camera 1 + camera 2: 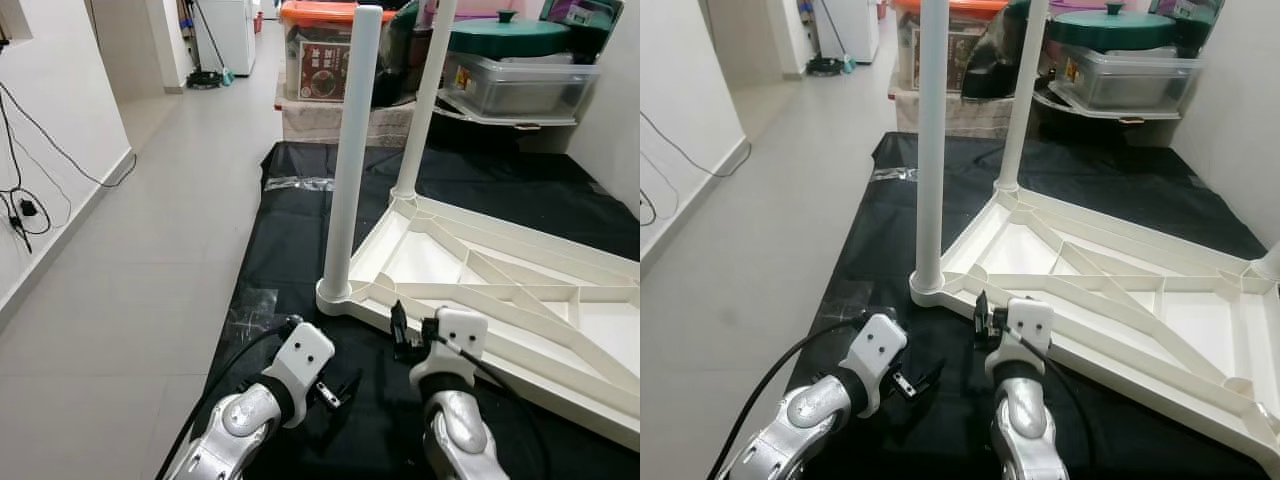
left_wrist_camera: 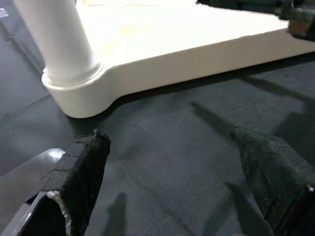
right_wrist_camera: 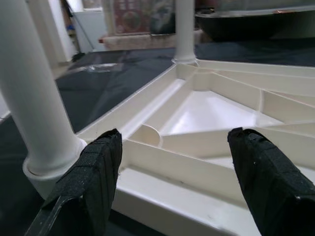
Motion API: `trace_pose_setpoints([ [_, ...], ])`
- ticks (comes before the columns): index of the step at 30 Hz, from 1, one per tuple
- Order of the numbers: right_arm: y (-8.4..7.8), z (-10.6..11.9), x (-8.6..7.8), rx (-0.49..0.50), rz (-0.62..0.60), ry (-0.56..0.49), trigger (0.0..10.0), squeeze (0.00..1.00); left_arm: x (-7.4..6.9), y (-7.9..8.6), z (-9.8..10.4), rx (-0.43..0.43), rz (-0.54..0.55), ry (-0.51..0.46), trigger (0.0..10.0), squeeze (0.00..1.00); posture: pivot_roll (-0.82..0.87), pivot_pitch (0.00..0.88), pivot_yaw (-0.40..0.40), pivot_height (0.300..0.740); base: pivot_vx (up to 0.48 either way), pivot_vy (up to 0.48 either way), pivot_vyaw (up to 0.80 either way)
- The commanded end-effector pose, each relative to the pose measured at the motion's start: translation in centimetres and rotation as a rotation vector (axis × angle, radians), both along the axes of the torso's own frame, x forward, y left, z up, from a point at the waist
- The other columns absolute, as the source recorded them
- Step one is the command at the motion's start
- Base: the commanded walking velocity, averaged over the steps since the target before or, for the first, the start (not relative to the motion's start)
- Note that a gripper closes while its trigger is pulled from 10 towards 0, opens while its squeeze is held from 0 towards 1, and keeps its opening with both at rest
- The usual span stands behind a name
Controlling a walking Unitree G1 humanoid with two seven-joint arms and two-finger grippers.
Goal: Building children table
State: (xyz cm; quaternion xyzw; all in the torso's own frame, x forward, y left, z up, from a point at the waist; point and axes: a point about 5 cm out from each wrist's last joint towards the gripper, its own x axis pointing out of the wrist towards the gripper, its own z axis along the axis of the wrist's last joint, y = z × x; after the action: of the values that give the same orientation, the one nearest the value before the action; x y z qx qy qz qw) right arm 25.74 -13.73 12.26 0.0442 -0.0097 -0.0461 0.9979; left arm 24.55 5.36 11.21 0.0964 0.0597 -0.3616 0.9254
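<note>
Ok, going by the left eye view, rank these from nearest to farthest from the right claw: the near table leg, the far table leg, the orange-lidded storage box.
1. Near table leg: upright in the tabletop's closest corner, just ahead and left of the right claw.
2. Far table leg: upright in the next corner, farther back.
3. Orange-lidded storage box: at the back, beyond the black mat.

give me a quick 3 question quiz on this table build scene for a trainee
1. True or false: the white tabletop lies upside down on the black mat.
2. How many legs can be seen upright in its corner sockets? A one, B three, C four.
3. Are the left gripper and right gripper open or shut?

Key: 1 true. 2 B: the near leg, far leg and one at the right edge. 3 both open, holding nothing.
</note>
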Motion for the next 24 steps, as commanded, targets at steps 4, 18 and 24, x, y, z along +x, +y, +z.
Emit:
trace_pose_setpoints([
  [4,-0.4,-0.2,0.4,0.010,0.018,0.028,10.0,0.00,-0.2,-0.1,-0.4,-0.001,0.000,0.014,10.0,0.00,0.14,0.000,-0.047,0.740,0.000,0.000,0.00],
  [18,-0.1,0.8,1.7,-0.145,0.457,0.090,10.0,0.00,0.0,-0.2,-0.3,-0.042,0.028,0.050,10.0,0.00,0.13,0.000,-0.061,0.740,0.000,0.000,0.00],
  [24,-3.3,-0.3,3.2,-0.301,0.570,0.346,10.0,0.00,-0.4,-0.3,-0.3,-0.057,0.025,0.073,10.0,0.00,0.13,0.000,-0.067,0.740,0.000,0.000,0.00],
])
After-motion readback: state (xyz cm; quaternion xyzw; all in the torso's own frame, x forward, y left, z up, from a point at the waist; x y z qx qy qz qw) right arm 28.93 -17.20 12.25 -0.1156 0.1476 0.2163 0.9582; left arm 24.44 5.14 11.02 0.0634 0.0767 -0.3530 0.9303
